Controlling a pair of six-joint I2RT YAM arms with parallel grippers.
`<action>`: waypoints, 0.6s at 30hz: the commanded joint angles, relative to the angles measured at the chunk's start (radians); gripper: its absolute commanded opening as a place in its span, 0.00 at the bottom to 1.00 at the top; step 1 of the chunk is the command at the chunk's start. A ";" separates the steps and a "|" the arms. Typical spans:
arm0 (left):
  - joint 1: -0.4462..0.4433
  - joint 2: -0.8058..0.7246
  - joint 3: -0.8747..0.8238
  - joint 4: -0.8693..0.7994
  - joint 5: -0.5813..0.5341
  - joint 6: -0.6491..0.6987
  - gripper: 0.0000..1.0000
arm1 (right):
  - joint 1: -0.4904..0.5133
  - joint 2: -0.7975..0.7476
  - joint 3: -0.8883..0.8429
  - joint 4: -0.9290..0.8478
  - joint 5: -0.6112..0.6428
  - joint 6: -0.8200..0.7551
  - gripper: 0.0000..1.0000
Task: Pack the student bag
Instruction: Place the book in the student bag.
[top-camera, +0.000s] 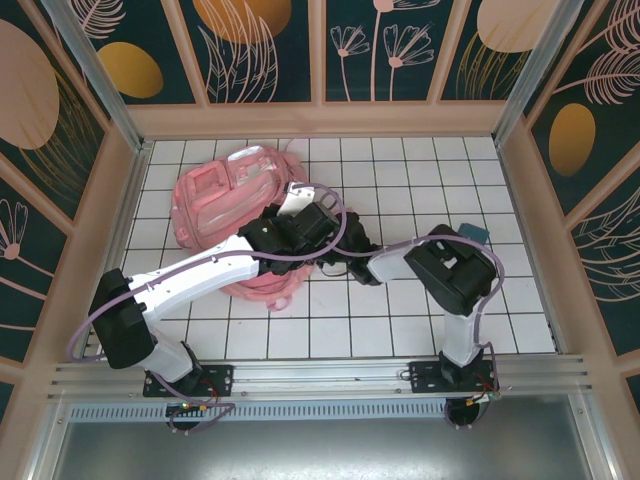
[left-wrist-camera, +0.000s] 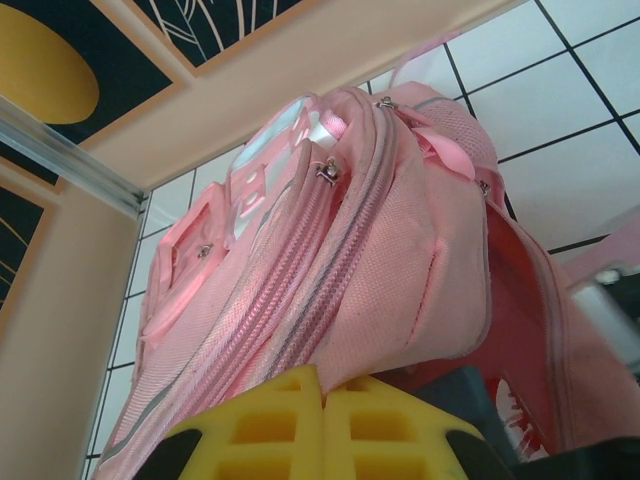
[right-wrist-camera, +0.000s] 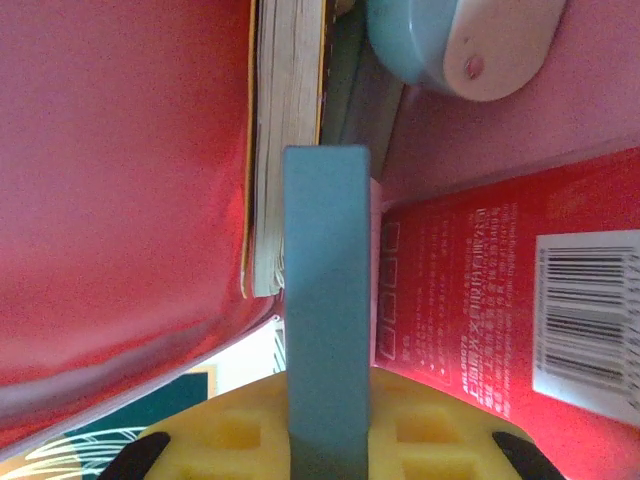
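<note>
the student bag (top-camera: 215, 195) lay on the white tiled table (top-camera: 430, 320). at the bag's right edge the left gripper (left-wrist-camera: 322, 415) had its jaws closed, pinching pink fabric. inside the bag's opening the right gripper (right-wrist-camera: 325, 435) clamped a blue book (right-wrist-camera: 325, 290), between a paperback (right-wrist-camera: 285, 150) and a red book (right-wrist-camera: 480, 290).

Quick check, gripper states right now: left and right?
Left gripper: closed, apparently pinching the student bag by its pink fabric.
Right gripper: closed on a flat blue item.
</note>
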 joint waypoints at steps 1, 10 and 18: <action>-0.002 -0.035 0.019 0.069 -0.031 -0.003 0.00 | 0.007 0.037 0.060 -0.018 -0.022 -0.032 0.25; 0.000 -0.033 0.006 0.082 -0.029 -0.001 0.00 | -0.031 -0.127 0.047 -0.390 0.185 -0.248 0.61; 0.001 -0.031 -0.005 0.089 -0.018 -0.003 0.00 | -0.067 -0.333 -0.059 -0.482 0.305 -0.310 0.63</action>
